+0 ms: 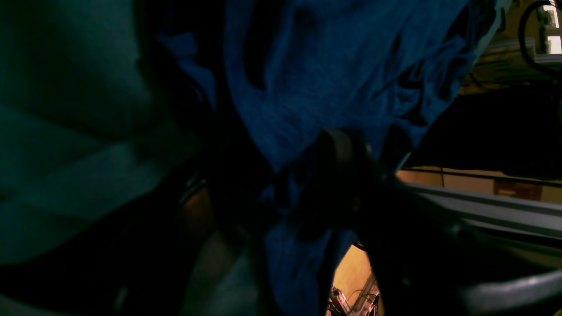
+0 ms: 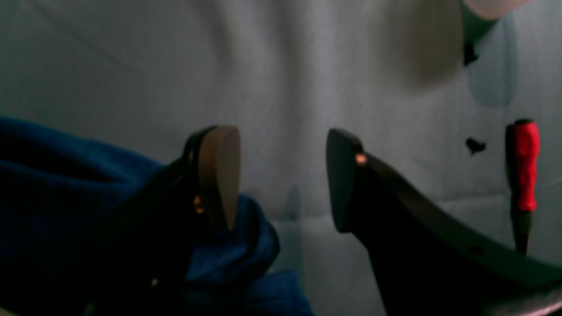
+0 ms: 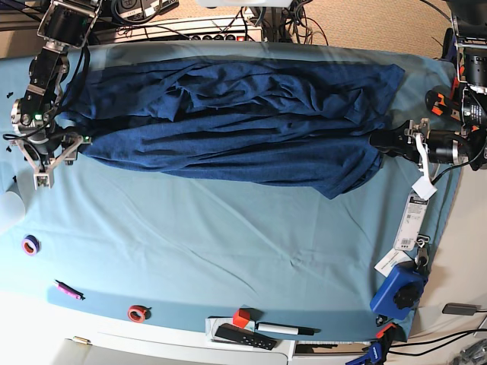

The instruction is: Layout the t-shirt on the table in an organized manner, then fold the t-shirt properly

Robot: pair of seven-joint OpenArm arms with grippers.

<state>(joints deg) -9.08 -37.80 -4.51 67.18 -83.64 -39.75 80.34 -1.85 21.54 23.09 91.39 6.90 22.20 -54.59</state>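
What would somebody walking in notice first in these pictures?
First, the t-shirt, a big wrinkled dark blue mass stretched across the far half of the table, with an arm at each end of it. The right gripper has its fingers spread, cloth bunched beside one of them. Small clutter lines the near edge: tape rolls, a marker.

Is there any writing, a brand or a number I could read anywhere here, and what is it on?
None can be read.
White paper tags hanging at the light teal cloth-covered table's edge: print too small to read.
Large dark heathered-blue knit t-shirt: plain, no print.
Black flat remote-like device at the near rim: no legible markings.
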